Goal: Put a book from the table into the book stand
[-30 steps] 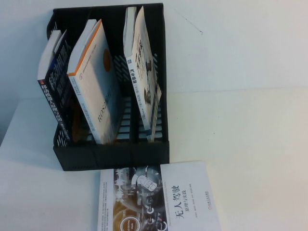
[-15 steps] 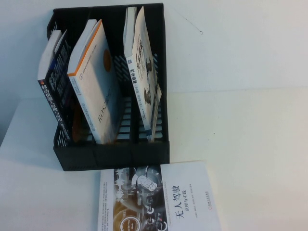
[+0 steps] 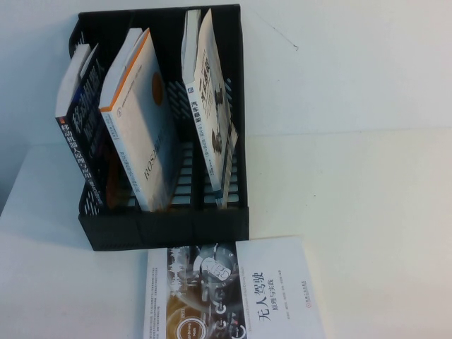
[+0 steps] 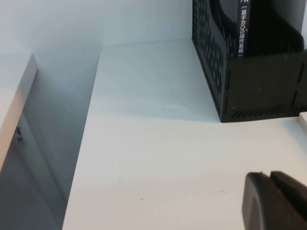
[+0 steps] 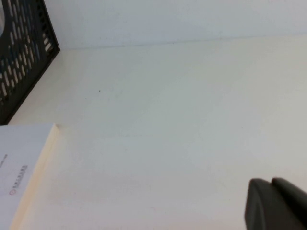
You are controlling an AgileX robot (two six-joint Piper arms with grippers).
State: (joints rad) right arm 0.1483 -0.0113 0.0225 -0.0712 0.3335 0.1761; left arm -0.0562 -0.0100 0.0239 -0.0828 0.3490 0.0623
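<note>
The book [image 3: 212, 106], white with black Chinese title and grey part images, stands leaning in the right compartment of the black book stand [image 3: 162, 229] on the white table [image 3: 353, 198]. Neither gripper shows in the high view. My left gripper [image 4: 271, 175] is shut and empty, raised well in front of the stand. My right gripper [image 5: 271, 181] is shut and empty, over bare table to the right of the stand [image 5: 21, 52].
A cream book with an orange edge [image 3: 141, 120] fills the middle compartment and a dark book [image 3: 81, 134] the left one. A white-and-dark book with an orange circle [image 3: 233, 293] lies flat before the stand. The table's left edge drops off [image 4: 81, 158].
</note>
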